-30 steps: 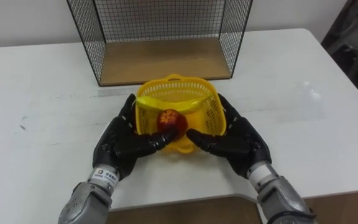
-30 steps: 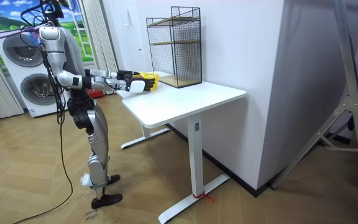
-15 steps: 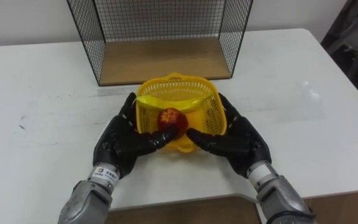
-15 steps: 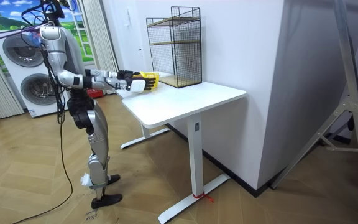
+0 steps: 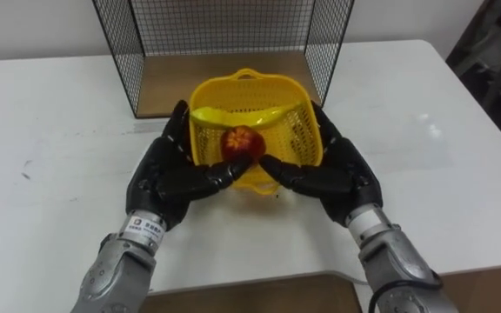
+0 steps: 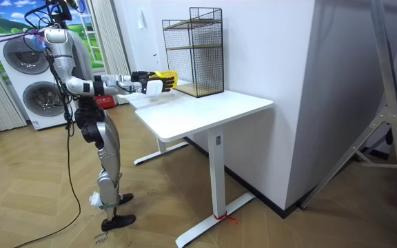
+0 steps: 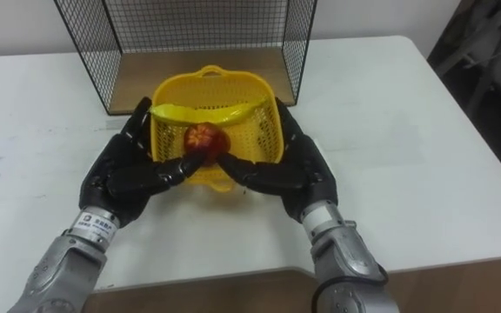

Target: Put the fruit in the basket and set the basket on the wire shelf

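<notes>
The basket [image 5: 252, 122], holding the apple [image 5: 242, 141] and banana [image 5: 233, 114], has risen off the bench [image 5: 50, 130] toward the wire shelf [image 5: 224, 83]. The left robot hand [image 5: 168, 178] and right robot hand [image 5: 327, 178] each clamp one side of it, so setting it on the shelf likely comes next.

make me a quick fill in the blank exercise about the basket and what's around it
1. The ____ basket is held between the left hand and the right hand.
2. In it lie a banana and a red ____.
3. Behind it, on the white table, stands a wire ____.

Missing words: yellow; apple; shelf.
</notes>
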Controlling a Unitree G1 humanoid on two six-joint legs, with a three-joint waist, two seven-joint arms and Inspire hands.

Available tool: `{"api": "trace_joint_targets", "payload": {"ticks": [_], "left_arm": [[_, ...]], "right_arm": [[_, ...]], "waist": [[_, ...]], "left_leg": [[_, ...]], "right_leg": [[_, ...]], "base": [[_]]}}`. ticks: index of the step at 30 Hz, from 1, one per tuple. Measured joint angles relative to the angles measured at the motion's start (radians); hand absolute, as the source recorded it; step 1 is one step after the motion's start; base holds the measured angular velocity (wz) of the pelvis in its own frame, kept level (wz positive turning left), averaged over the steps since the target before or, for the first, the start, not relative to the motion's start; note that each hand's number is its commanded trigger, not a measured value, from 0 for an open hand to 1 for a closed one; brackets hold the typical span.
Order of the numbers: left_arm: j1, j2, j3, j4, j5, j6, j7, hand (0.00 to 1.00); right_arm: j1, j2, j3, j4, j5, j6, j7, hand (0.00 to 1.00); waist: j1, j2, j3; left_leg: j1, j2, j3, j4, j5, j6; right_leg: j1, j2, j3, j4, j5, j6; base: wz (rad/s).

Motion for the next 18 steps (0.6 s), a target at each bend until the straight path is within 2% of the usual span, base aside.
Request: {"api": "trace_joint_targets", "payload": {"ticks": [18], "left_arm": [[-0.013, 0.002, 0.002, -0.033, 0.002, -0.008, 0.000, 0.00]], "right_arm": [[0.000, 0.000, 0.002, -0.038, 0.001, -0.013, -0.017, 0.00]], "waist": [[-0.001, 0.003, -0.0008]], "left_leg": [[0.002, 0.000, -0.002, 0.000, 0.000, 0.000]], "right_leg": [[0.007, 0.000, -0.005, -0.002, 0.000, 0.000]], "base": [[0.00]]}}
